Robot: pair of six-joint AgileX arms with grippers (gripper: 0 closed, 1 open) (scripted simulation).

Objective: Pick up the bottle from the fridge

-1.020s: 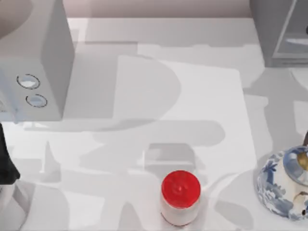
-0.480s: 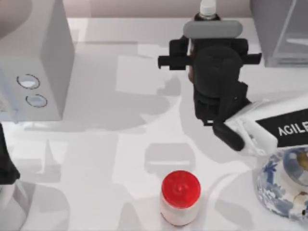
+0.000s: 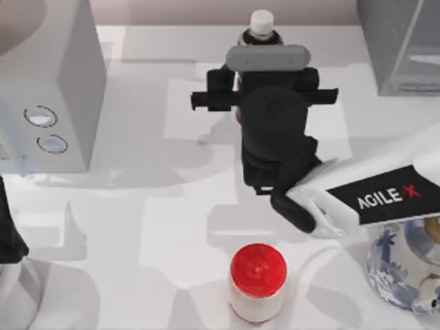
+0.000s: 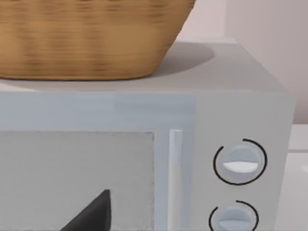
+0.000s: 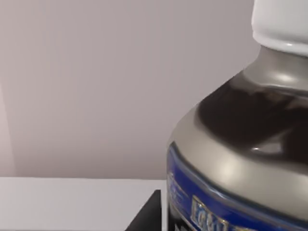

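Right arm at work: its pincer (image 3: 258, 51) sits at the far middle of the table (image 3: 172, 227), well left of the fridge (image 3: 399, 48) in the far right corner. The bottle (image 3: 261, 24) stands upright in front of the wrist body, white cap showing just beyond the grey camera bar. Judged: bottle is out of the fridge and held, pincer pinching it, since it sits tight against the tool with the fingers hidden beneath the wrist; the contact itself is not visible from above.

Step in hand, judged: carry-out after the grasp. To do well: keep the bottle vertical, keep grip force steady, move slowly, avoid swinging toward the grey box with two dials (image 3: 51, 89) on the far left. The red-capped jar (image 3: 257, 283) at near centre and the blue-and-white teapot (image 3: 405, 265) at near right lie under the forearm's path; stay high over them.

Right wrist view adds what the top view lacks: the bottle's dark contents, grey shoulder and blue label band, close against the camera, with one black finger (image 5: 147, 214) beside it.

Left wrist view: the dialled box front with a woven basket (image 4: 86, 38) on top. Left arm parked at the near left; its pincer state cannot be told.
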